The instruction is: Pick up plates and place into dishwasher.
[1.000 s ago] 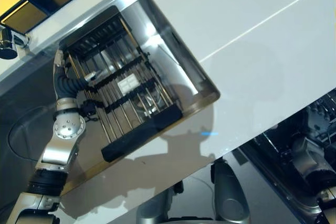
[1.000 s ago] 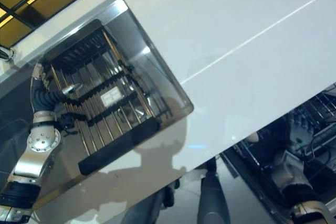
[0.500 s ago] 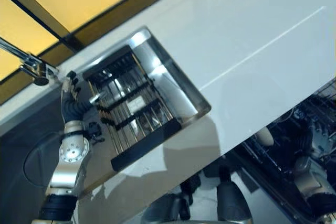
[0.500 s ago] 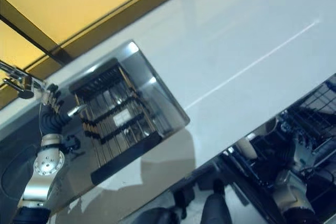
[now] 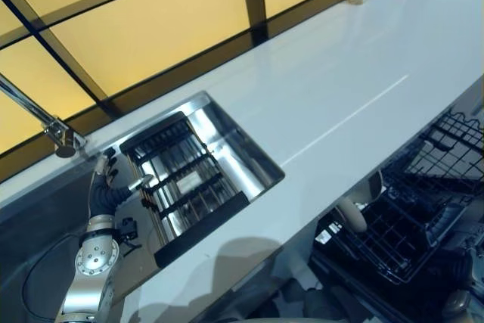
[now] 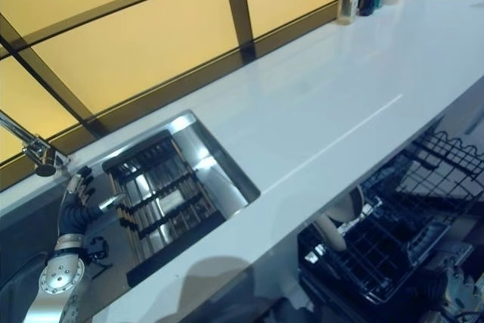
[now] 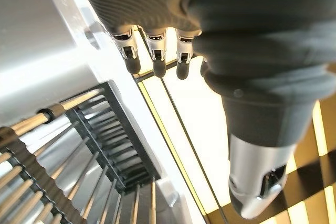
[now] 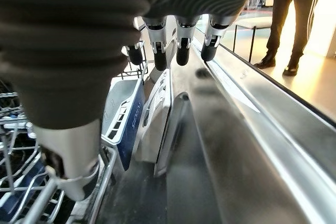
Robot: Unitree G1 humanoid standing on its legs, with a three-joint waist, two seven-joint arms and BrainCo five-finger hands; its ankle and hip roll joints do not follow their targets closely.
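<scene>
The left hand (image 5: 106, 187), fingers straight and empty, hovers at the sink (image 5: 253, 158) rack's (image 5: 181, 187) 9 o'clock edge, probably seeking plates. The right hand (image 8: 178, 40), fingers relaxed and empty, hangs beside the dishwasher basket (image 5: 423, 209), ready to load.

Glossy white table (image 5: 333, 88); shiny steel sink (image 5: 249, 158); black wire dishwasher rack (image 5: 423, 209); chrome faucet (image 5: 45, 122).

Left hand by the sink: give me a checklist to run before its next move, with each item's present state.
1. Left hand empty, fingers straight: ok, its wrist view shows nothing held.
2. Plate to pick up in the sink: cannot tell; only the black-edged rod rack shows there.
3. Left hand apart from the faucet: ok, the spout hangs beside and above it.
4. Dishwasher rack pulled out: ok, a pale dish already stands in it.
5. Right hand free: ok, fingers straight, nothing held, beside the dishwasher's basket.
</scene>
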